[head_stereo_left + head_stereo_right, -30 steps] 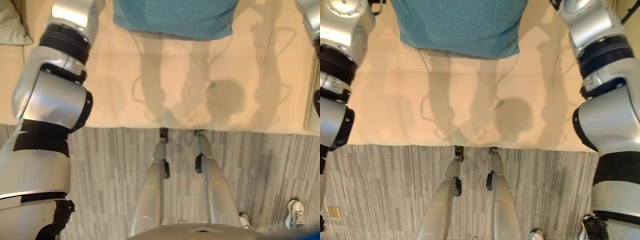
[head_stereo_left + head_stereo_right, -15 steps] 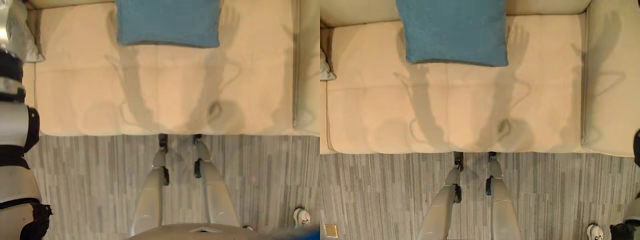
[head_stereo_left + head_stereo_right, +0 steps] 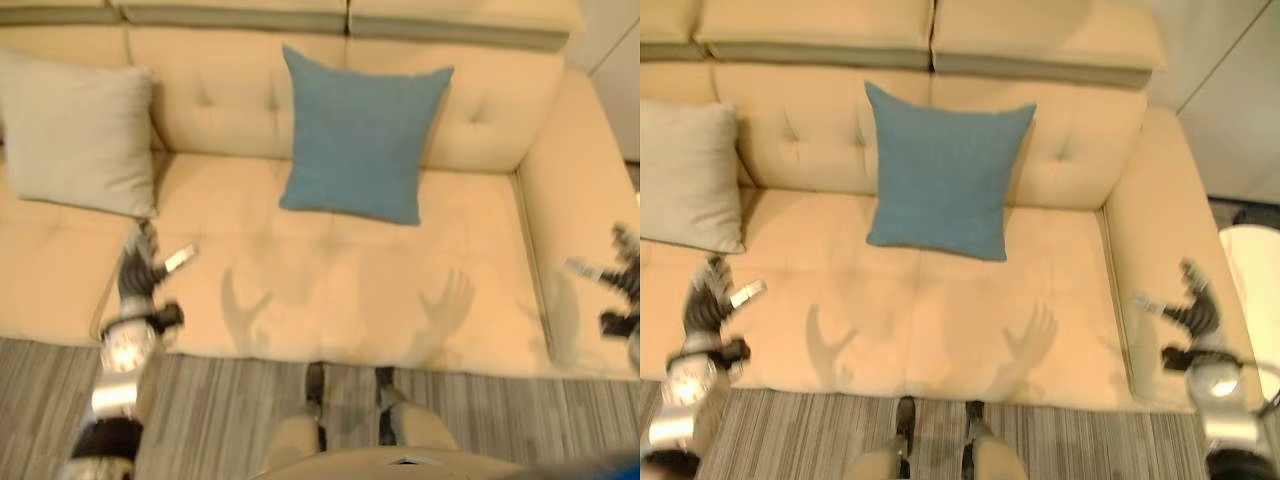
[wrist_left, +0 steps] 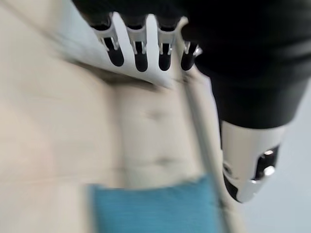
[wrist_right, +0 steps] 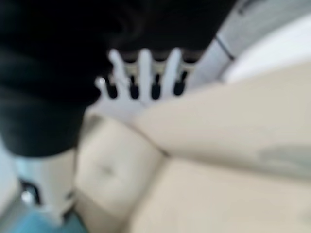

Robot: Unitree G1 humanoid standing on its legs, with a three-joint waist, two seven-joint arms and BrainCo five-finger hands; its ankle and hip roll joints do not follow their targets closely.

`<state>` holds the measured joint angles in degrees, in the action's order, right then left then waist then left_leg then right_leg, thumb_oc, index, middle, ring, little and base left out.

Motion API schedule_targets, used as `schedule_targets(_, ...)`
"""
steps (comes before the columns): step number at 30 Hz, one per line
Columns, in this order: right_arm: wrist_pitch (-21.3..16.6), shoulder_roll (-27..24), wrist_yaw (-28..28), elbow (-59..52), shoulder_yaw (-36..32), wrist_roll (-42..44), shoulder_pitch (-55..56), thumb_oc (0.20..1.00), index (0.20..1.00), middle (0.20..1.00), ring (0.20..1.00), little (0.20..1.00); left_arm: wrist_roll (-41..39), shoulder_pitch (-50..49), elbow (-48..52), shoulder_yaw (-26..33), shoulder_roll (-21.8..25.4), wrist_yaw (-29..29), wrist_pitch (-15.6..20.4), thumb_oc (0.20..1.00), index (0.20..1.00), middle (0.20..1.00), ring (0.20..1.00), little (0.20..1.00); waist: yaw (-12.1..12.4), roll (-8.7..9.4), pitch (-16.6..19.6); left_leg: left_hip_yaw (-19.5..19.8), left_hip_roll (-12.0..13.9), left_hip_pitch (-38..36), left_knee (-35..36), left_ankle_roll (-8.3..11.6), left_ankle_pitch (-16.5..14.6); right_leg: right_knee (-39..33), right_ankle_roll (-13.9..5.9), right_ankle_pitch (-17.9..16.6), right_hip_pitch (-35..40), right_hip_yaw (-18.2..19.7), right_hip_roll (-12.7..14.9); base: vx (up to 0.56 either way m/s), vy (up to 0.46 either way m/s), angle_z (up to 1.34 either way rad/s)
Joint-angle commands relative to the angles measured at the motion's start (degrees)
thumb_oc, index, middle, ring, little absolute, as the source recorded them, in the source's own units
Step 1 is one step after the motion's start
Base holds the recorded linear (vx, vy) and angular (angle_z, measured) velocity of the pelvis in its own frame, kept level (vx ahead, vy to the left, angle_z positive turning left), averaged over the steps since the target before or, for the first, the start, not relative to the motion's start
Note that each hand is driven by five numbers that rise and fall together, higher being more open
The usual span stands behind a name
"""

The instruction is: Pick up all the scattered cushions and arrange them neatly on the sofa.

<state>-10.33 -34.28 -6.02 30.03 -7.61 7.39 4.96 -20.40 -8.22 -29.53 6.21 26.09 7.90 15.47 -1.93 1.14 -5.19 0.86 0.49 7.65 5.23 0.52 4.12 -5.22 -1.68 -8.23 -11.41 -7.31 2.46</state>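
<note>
The square blue fabric cushion (image 3: 943,172) stands up against the back of the big cream leather sofa (image 3: 950,330), near the middle. The square pale grey cushion (image 3: 77,133) leans on the sofa back too, at about 9 o'clock from the blue one, with a bit of bare sofa between them. Both cushions look tidy and sit on the sofa seat.

I think this step is the end of setting a cushion down. Both hands are empty and away from the cushions. I see no cushion on the striped grey floor (image 3: 230,410) in front of the sofa. So the next move is likely to look around for any cushion left somewhere else. If there is one, the robot needs to turn, find it, and reach down with both hands. If there is none, the job looks almost finished.

The left hand (image 3: 138,268) is over the left part of the seat, at about 8 o'clock from the blue cushion. Its fingers (image 4: 141,46) are straight and spread, with the thumb out to the side, holding nothing. The right hand (image 3: 1193,309) is over the sofa's arm at about 4 o'clock from the blue cushion. Its fingers (image 5: 145,65) are straight and apart too, and it is empty.
</note>
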Motion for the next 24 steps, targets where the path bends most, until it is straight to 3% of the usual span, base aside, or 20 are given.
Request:
schedule_targets(1, -1.29, -3.51, 2.44, 2.58, 2.84, -4.48, -3.14, 1.000, 1.000, 1.000, 1.000, 1.000, 9.53, 4.63, -4.50, -5.10, 3.93, -3.28, -1.28, 1.000, 1.000, 1.000, 1.000, 1.000, 0.44, -0.46, 1.70, -0.81, -2.12, -1.64, -0.23, -1.79, -6.82, 0.22, -2.42, 10.20, 5.32, -1.96, 0.34, -0.04, 0.062, 0.01)
schedule_targets(6, -0.16, 4.24, 3.71, 19.25, 10.71, -8.38, -3.71, 1.000, 1.000, 1.000, 1.000, 1.000, 13.97, 5.49, -27.32, -8.30, -3.91, -4.37, -4.18, 1.000, 1.000, 1.000, 1.000, 1.000, 0.89, -0.29, 2.63, -1.06, -2.45, -6.08, -0.23, -2.87, -8.38, 0.22, -2.53, 10.80, 9.40, -1.91, 0.54, -0.02, 0.097, 0.02)
schedule_targets(7, 0.84, 7.22, 4.03, 26.22, 12.93, -9.10, -3.67, 1.000, 1.000, 1.000, 1.000, 1.000, 17.75, 5.84, -34.95, -9.43, -5.57, -4.26, -5.12, 1.000, 1.000, 1.000, 1.000, 1.000, 1.10, -0.09, 3.19, -1.24, -2.71, -8.08, -0.23, -3.37, -9.38, 0.22, -2.67, 11.10, 11.15, -1.75, 0.81, 0.02, 0.110, 0.00)
schedule_targets(12, 2.57, 12.18, 4.55, 37.08, 13.79, -8.95, -3.05, 1.000, 1.000, 1.000, 1.000, 1.000, 17.81, 5.81, -43.20, -8.37, -7.46, -4.99, -6.87, 1.000, 1.000, 1.000, 1.000, 1.000, 1.49, 0.40, 3.17, -1.20, -3.61, -10.82, -0.23, -4.60, -10.62, 0.22, -3.17, 11.22, 13.43, -0.96, 1.48, -0.02, 0.190, -0.05)
schedule_targets(15, 3.84, 14.50, 4.29, 40.04, 13.54, -7.31, -2.79, 1.000, 1.000, 1.000, 1.000, 1.000, 16.95, 6.53, -42.82, -8.73, -8.11, -4.82, -6.68, 1.000, 1.000, 1.000, 1.000, 1.000, 1.73, 0.76, 2.03, -2.11, -4.49, -8.85, -0.56, -5.96, -10.30, 0.22, -4.43, 7.65, 10.27, 0.56, 2.25, -0.23, 0.252, -0.11)
schedule_targets(17, 4.44, 15.17, 3.67, 40.15, 14.26, -7.44, -3.69, 1.000, 1.000, 1.000, 1.000, 1.000, 16.65, 7.50, -42.03, -9.86, -8.56, -4.29, -6.50, 1.000, 1.000, 1.000, 1.000, 1.000, 2.06, 1.03, 0.64, -3.52, -4.66, -5.00, -2.28, -6.57, -9.74, 0.23, -5.93, 3.23, 6.06, 0.80, 2.77, -0.38, 0.211, -0.28)
schedule_targets(19, 4.83, 15.54, 3.64, 40.33, 14.52, -6.74, -3.89, 1.000, 1.000, 1.000, 1.000, 1.000, 16.83, 7.79, -41.07, -11.20, -8.83, -4.43, -6.71, 1.000, 1.000, 1.000, 1.000, 1.000, 2.26, 0.78, 0.07, -3.46, -4.42, -3.26, -2.36, -6.58, -9.21, 2.67, -4.80, 6.56, 5.34, -2.43, 2.62, -0.26, 0.127, -0.46)
schedule_targets(24, 5.17, 16.11, 3.82, 40.88, 16.88, -7.46, -4.14, 1.000, 1.000, 1.000, 1.000, 1.000, 18.55, 8.49, -40.97, -13.25, -7.90, -4.25, -7.51, 1.000, 1.000, 1.000, 1.000, 1.000, 1.60, 1.83, 0.49, -2.50, -4.75, -4.05, -0.24, -5.72, -7.70, 17.33, -2.29, 17.36, 6.86, -3.62, 0.06, -0.11, -0.005, -0.17)
